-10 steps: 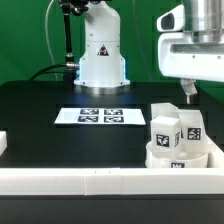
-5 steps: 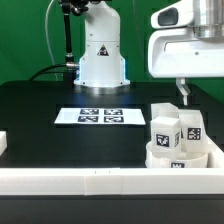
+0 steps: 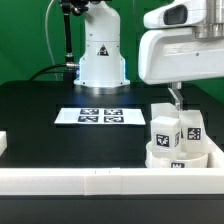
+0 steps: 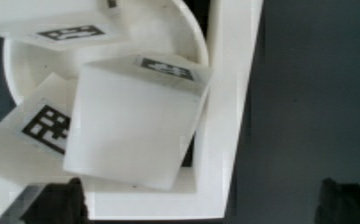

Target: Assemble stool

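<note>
The white stool parts sit at the exterior view's front right. The round seat disc lies flat with several blocky tagged legs standing on it. My gripper hangs just above the legs, open and empty. In the wrist view my gripper has its dark fingertips spread wide. A tagged leg lies under the gap, with more legs beside it on the seat.
The long white border rail runs along the front and shows in the wrist view beside the seat. The marker board lies mid-table before the arm's base. A small white piece sits at the left edge.
My gripper has moved toward the exterior view's left at about the same height. The stool parts have not moved.
</note>
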You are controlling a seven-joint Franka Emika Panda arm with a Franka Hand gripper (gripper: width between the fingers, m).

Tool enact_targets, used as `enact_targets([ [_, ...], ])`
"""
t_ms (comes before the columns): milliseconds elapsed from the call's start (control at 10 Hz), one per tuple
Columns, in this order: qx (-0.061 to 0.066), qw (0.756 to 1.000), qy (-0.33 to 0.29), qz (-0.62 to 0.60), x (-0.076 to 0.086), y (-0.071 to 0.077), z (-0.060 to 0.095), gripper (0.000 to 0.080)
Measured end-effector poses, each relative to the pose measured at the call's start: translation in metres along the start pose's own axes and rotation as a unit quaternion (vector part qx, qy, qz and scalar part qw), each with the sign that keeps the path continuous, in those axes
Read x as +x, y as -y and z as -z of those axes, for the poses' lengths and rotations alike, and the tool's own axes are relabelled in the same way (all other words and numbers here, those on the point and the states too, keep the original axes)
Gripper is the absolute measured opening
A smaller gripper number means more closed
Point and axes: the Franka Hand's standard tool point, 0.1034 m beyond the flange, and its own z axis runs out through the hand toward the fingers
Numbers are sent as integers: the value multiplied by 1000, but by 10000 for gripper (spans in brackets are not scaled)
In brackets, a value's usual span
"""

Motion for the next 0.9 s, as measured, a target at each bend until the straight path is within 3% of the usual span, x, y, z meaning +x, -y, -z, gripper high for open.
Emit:
enact_targets([
  [200,-3,997,1,76,0,-2,0,649],
  [500,-17,967,9,254,-2,-5,-3,649],
  [900,-23,932,13,361,-2,-11,-4,649],
])
